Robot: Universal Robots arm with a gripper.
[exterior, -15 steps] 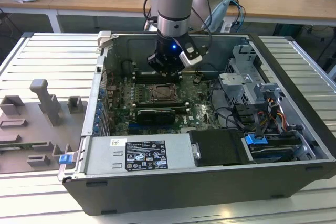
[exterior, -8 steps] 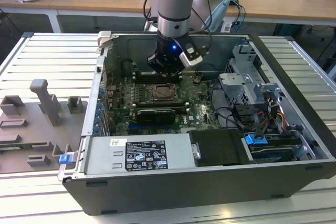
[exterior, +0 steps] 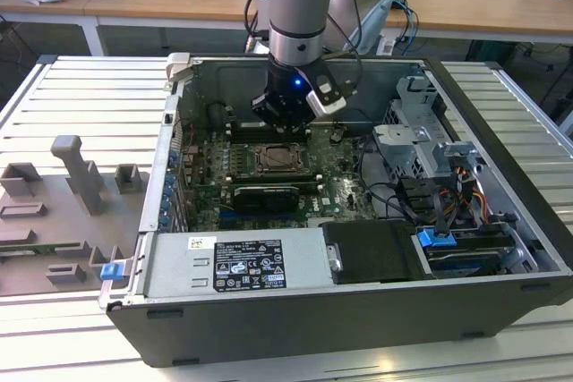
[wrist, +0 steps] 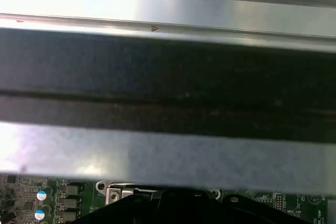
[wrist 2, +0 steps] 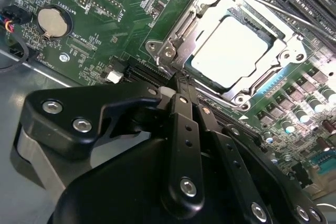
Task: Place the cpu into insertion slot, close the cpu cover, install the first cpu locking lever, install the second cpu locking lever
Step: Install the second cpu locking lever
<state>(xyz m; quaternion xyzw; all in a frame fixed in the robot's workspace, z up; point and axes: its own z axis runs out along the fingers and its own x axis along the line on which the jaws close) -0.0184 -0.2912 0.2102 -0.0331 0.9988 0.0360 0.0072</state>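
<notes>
CPU: the cpu [wrist 2: 235, 51], a pale silvery square, sits in the insertion slot [wrist 2: 265, 80] just beyond the fingertips in the second wrist view.
Cover: the cpu cover [wrist 2: 212, 11], a bright metal frame with a cut-out middle, lies flat around the chip, its face showing through the opening.
Fingers: the gripper [wrist 2: 178, 92] has its black fingers [wrist 2: 185, 129] drawn close together, tips near the socket's corner; whether they pinch anything cannot be told.
Case: the open computer case [exterior: 501, 114] on the slatted worktop [exterior: 81, 105] holds the green motherboard [exterior: 336, 187], with the socket [exterior: 277, 160] just below the gripper [exterior: 285, 118] in the exterior view.
</notes>
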